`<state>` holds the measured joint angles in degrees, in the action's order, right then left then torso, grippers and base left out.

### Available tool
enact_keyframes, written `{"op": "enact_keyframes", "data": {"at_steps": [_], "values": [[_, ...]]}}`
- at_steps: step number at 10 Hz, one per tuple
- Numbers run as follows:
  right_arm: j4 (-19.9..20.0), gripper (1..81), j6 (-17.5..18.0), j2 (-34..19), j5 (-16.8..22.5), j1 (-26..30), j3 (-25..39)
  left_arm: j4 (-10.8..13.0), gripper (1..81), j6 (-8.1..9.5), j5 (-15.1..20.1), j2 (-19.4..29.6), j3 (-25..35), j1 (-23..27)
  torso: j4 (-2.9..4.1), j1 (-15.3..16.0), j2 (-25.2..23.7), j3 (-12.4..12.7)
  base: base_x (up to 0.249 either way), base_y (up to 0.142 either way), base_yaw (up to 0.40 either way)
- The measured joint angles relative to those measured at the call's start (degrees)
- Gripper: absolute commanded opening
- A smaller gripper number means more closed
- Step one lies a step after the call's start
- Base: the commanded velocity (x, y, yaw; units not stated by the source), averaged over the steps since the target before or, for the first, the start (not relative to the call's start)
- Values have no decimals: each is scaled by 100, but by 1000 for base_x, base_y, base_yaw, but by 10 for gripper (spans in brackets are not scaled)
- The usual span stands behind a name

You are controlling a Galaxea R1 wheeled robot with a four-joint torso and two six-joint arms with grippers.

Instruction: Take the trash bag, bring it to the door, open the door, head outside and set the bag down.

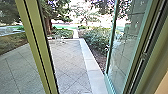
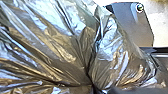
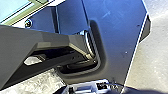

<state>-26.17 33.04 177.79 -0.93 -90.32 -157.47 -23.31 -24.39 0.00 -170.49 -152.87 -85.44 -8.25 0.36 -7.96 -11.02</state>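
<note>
By the left wrist, the bunched, shiny trash bag (image 2: pixel 60 42) is cut off. I cannot tell if either hand is open or closed.

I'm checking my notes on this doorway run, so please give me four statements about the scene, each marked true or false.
1. The glass door stands open. True.
2. The trash bag is smooth and unwrinkled. False: the trash bag is creased, its folds drawn together.
3. In the head view, leafy bushes grow to the right of a pale strip. True.
4. The ground just beyond the doorway is lawn. False: it is paving with joint lines.
</note>
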Motion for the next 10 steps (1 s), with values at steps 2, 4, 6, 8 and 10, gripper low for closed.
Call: {"op": "enact_keyframes", "data": {"at_steps": [2, 4, 6, 8, 10], "values": [[2, 811, 1, 16, 2, 0, 0, 0, 10, 0, 2, 2, 15, 0, 0, 0, 0, 0, 0, -148, 0], [2, 811, 1, 16, 11, 0, 0, 0, 10, 0, 2, 2, 15, -2, 0, 0, 0, 0, 0, -147, 0], [0, 811, 1, 16, 29, 2, 0, 0, 10, 0, 2, 0, 15, -2, 0, 0, 0, 0, 0, -142, 0], [2, 811, 1, 16, 33, 2, 0, 0, 10, -2, 2, 0, 15, 0, 0, 0, 0, 0, 0, -129, 0], [2, 811, 1, 16, 38, 2, 0, 0, 10, 0, 2, -2, 15, -2, 0, 0, 0, 0, 0, -126, 0]]}}
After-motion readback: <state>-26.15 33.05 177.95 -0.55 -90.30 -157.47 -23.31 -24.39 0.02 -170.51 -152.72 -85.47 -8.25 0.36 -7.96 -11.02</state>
